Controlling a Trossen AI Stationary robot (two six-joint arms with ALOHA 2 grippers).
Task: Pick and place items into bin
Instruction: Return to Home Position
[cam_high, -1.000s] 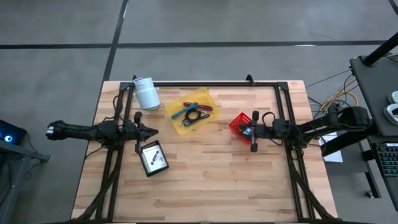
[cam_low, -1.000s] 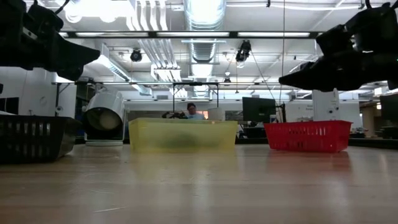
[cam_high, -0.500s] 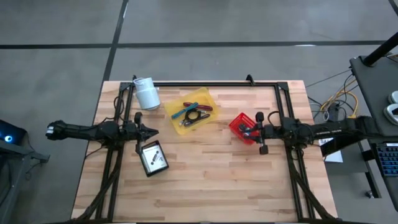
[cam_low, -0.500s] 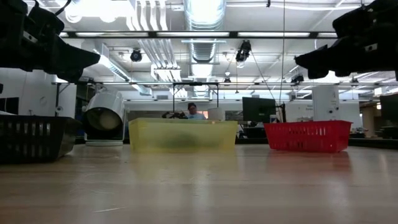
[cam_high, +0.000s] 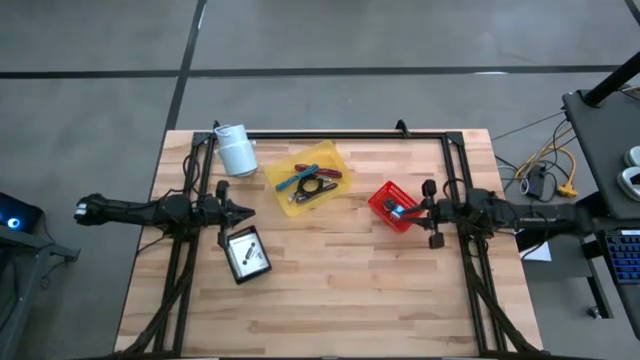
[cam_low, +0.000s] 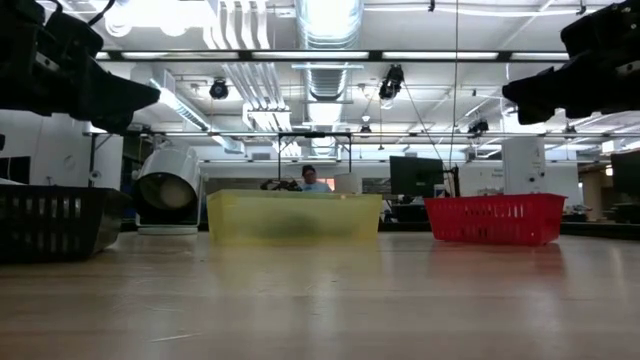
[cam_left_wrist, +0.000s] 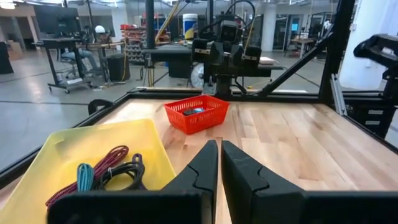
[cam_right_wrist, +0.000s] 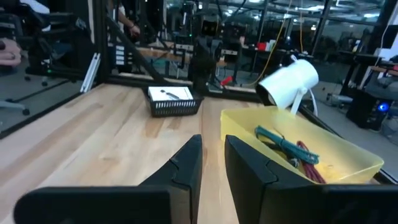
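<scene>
3 containers on the wooden worktop (cam_high: 330, 290).

Yellow bin (cam_high: 327, 154), far side, about centre. It holds a teal cable (cam_high: 291, 183), a red cable (cam_high: 326, 171) and a black coiled cable (cam_high: 318, 187), lying tangled together.

Red bin (cam_high: 378, 192), just right of the yellow bin. A small blue piece (cam_high: 398, 208) lies inside. Something dark sits next to it; cannot tell what.

Black basket (cam_high: 229, 250), left of centre and nearer the front edge. A white card (cam_high: 248, 254) with black print lies in it.

White hollow cylinder on a stand, far-left corner, near the yellow bin but apart from it.

Left hand (cam_high: 243, 211): over the left part of the worktop, between the white cylinder and the black basket, pointing toward the centre. Fingers clenched almost together, nothing between them.

Right hand (cam_high: 418, 210): tips at the red bin's right edge, raised well off the worktop in the low view. Fingers nearly closed, a narrow slit apart, holding nothing.

1 person (cam_low: 308, 177) far back in the room, seen above the yellow bin in the low view.
</scene>
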